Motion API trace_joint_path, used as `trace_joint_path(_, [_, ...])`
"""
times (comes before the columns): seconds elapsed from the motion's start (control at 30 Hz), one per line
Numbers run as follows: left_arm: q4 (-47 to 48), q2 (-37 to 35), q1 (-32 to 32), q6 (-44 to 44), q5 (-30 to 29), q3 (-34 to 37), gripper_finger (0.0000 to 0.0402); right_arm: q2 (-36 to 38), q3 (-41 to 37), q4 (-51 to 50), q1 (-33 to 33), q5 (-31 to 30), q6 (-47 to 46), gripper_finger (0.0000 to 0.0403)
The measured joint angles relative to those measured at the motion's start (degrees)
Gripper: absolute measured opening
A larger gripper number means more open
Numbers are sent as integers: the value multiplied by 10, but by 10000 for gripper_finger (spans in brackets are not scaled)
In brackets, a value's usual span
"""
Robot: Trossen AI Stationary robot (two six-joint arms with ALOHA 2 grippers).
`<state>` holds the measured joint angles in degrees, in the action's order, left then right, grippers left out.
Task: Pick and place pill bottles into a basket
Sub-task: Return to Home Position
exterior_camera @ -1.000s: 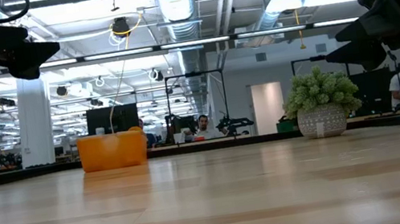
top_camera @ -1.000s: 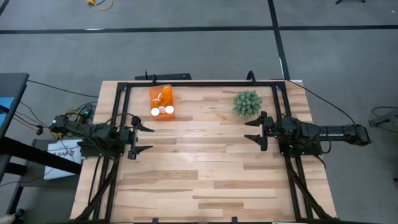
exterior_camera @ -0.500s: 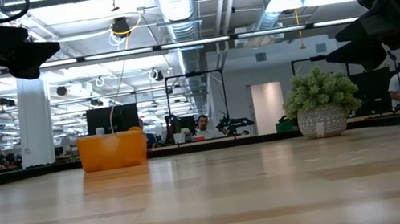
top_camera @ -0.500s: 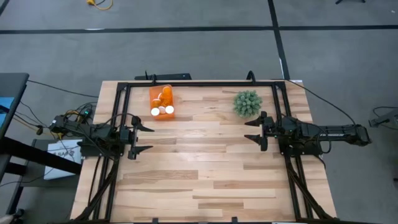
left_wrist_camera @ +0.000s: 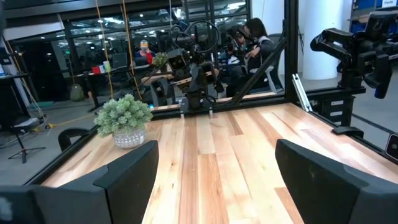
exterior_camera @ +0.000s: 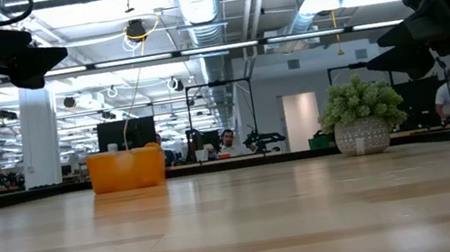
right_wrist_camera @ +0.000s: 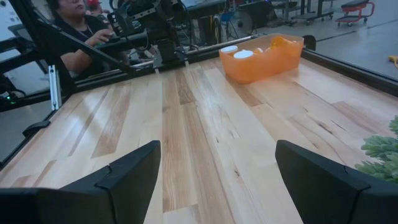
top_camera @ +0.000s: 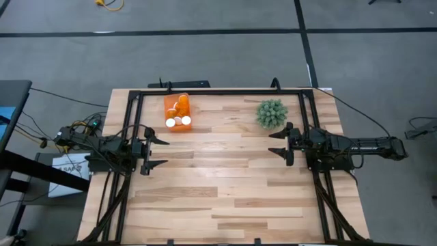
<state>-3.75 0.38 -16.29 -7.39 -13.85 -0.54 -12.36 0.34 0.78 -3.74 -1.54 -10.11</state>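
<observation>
Left pincer (top_camera: 158,152) and right pincer (top_camera: 274,143) hang wide and empty. The pill bottles (top_camera: 177,121) lie in the basket (exterior_camera: 126,172), near the left pincer; a stray swing of that arm might knock it.

We see a pale wooden surface (top_camera: 225,191) edged by a black metal frame (top_camera: 218,92), with grey floor (top_camera: 205,55) around it. A green spiky plant (top_camera: 272,113) stands upright in a pale pot (exterior_camera: 362,135) toward the far right side. Beyond the surface, a person (exterior_camera: 228,141) sits among desks.
</observation>
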Motion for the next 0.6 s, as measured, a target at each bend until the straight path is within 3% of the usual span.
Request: trace_joint_path(0.6, [0, 0, 0, 5, 0, 0, 313, 0, 0, 0, 0, 0, 0, 311])
